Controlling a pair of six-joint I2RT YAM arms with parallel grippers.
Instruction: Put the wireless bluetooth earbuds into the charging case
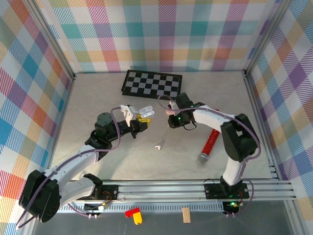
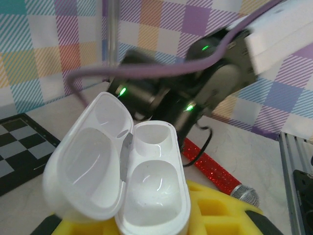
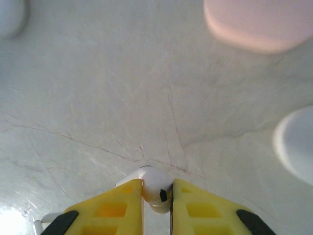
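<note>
Right wrist view: the right gripper (image 3: 156, 198) is pinched tight on a small white plastic earbud (image 3: 155, 188), close over the pale table (image 3: 122, 98). The left gripper (image 2: 142, 227) clamps the base of the glossy white charging case (image 2: 151, 196), its lid thrown back, probably to present its 2 wells to its partner. Both wells are empty. Another white earbud (image 1: 158, 146) lies on the table between the arms.

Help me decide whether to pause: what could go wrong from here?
The right tool pinches the small white plastic earbud with just its tips, on a rounded surface; it may slip out on lifting. The open white clamshell charging case sits tilted in the left tool, so the earbud could miss its empty well.
</note>
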